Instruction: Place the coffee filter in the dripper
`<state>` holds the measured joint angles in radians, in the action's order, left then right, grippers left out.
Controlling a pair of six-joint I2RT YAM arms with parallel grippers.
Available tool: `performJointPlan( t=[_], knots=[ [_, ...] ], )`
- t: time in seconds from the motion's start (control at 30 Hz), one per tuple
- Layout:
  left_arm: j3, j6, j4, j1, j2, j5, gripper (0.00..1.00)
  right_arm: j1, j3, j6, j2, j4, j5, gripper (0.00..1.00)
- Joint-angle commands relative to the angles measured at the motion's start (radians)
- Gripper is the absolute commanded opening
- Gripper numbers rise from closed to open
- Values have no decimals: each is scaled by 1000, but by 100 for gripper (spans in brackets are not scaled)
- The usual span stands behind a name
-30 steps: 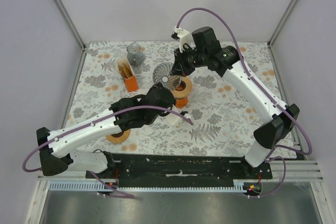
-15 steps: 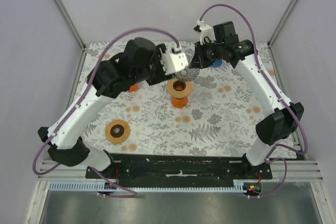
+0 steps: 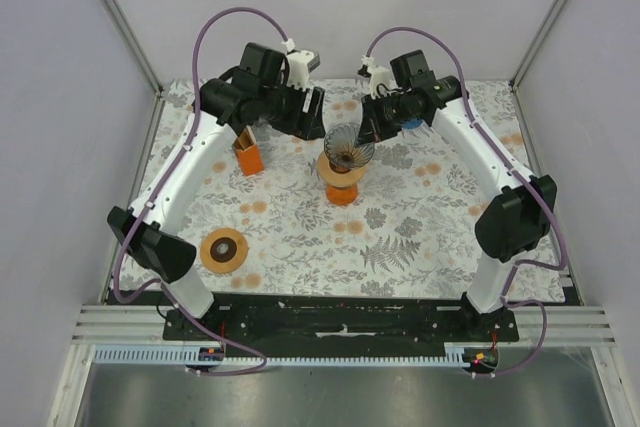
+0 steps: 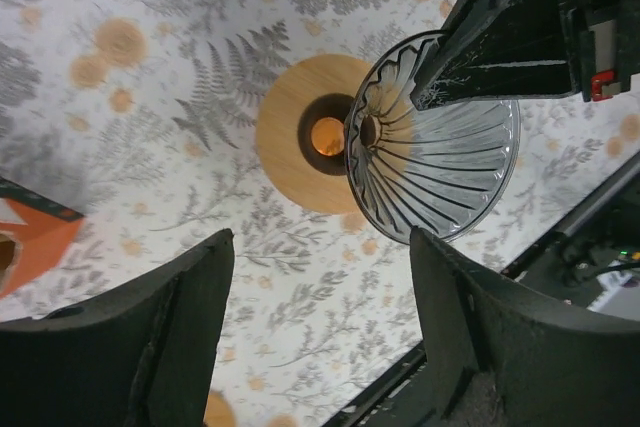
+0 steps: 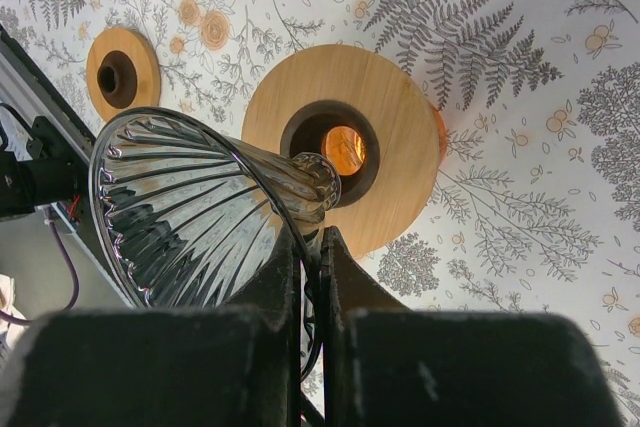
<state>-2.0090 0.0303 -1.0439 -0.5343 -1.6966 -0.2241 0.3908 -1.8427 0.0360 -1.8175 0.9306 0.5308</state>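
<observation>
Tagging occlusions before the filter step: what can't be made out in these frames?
- Filter holder: top view, left arm covers part of it; left wrist view, cut off by the left edge. Contents unreadable.
- Dripper and stand: touching or apart, no view settles it; the dripper overlaps the stand in each.
- Blue object: top view, mostly hidden behind the right arm; identity unclear.

Dripper (image 5: 190,207) in right gripper (image 5: 308,247): clear glass, smoky grey tint, radial ribbing. Just beyond its tip, stand (image 5: 400,127): light-wood ring, dark brown bore w/ orange glow at ctr. Cloth (image 3: 420,217) under both tools: white w/ grey fern/leaf print + small orange blossoms; orange box (image 4: 30,242) off to one side of left gripper (image 4: 320,277), whose fingers (image 4: 150,347) are black; cables (image 3: 205,32) purple.
</observation>
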Motion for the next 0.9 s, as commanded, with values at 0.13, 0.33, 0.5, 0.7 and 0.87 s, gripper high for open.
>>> performJointPlan(
  t=[0.13, 0.33, 0.5, 0.7, 0.87],
  knots=[
    [234, 206, 268, 25, 35, -186, 72, 5, -52, 16, -28, 5, 51, 0],
    [266, 237, 337, 23, 6, -162, 61, 8, -61, 18, -52, 8, 49, 0],
    [283, 256, 346, 25, -29, -161, 51, 10, -75, 16, -77, 10, 52, 0],
    [312, 255, 347, 25, -51, -153, 44, 10, -87, 10, -104, 17, 54, 0],
    [338, 249, 347, 25, -63, -158, 41, 8, -89, 8, -123, 19, 54, 0]
  ],
)
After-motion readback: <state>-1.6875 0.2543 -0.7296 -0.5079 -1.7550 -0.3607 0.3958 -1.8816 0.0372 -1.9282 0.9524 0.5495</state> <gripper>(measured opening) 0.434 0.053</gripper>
